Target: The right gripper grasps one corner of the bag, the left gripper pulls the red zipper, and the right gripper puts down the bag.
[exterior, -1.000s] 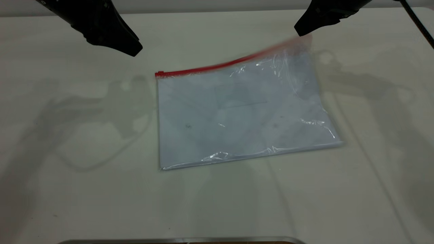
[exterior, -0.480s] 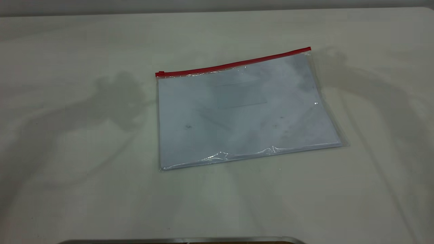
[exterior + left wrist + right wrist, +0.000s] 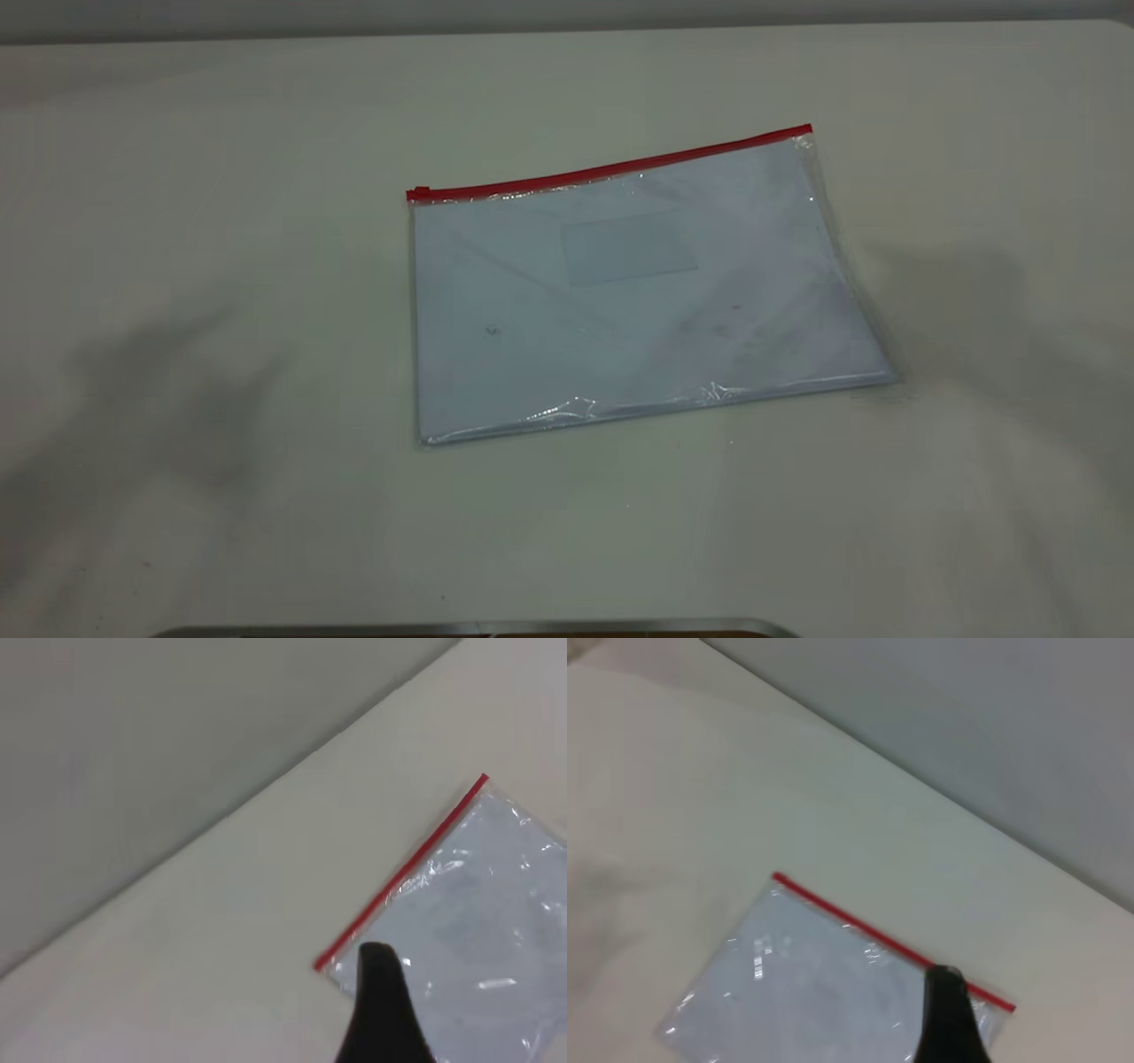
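The bag (image 3: 638,292), a clear zip pouch with white sheets inside, lies flat on the pale table (image 3: 221,496), a little right of centre in the exterior view, its red zipper (image 3: 611,166) running along the far edge from centre-left up toward the upper right. The small slider tab (image 3: 416,192) sits at the left end of that strip, and nothing touches the pouch. Neither arm appears in the exterior view. Each wrist view shows only one dark fingertip at its lower edge: the left gripper (image 3: 383,1014) high over the slider end, the right gripper (image 3: 948,1019) high over the opposite corner of the bag (image 3: 804,135). Whether either pair of fingers is spread or closed I cannot tell. Judging by the flat, released pouch, the put-down looks finished. The job now is probably to withdraw straight up and away, so that no finger or cable catches the thin plastic.
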